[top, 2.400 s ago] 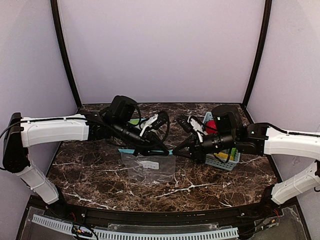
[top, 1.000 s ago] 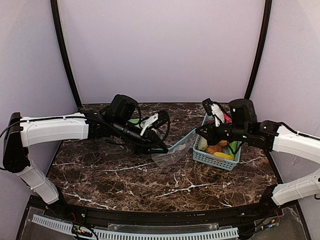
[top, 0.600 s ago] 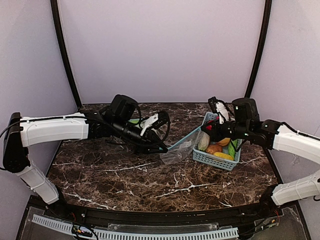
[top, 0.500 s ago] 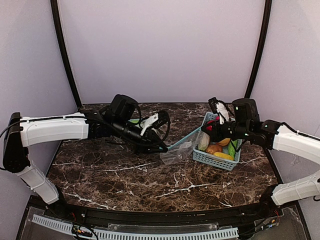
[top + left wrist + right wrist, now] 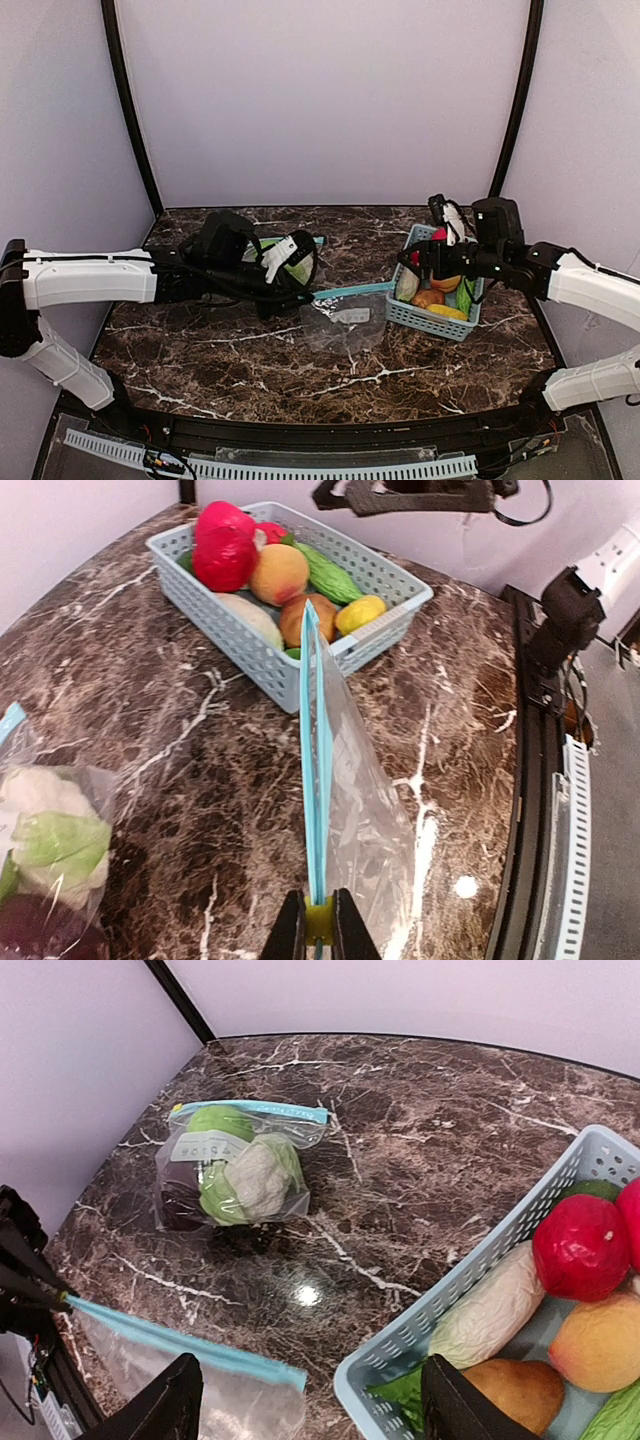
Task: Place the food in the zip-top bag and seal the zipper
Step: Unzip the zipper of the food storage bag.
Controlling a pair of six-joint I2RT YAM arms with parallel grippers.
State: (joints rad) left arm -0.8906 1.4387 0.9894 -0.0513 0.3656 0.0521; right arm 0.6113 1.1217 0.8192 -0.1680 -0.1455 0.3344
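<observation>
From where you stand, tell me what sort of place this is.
Probably a robot test booth, not a kitchen: plain lilac walls enclose a marble-pattern table, two arms reach over it, and toy food fills a blue basket.

Light-blue basket (slotted) on dark marble table
</observation>
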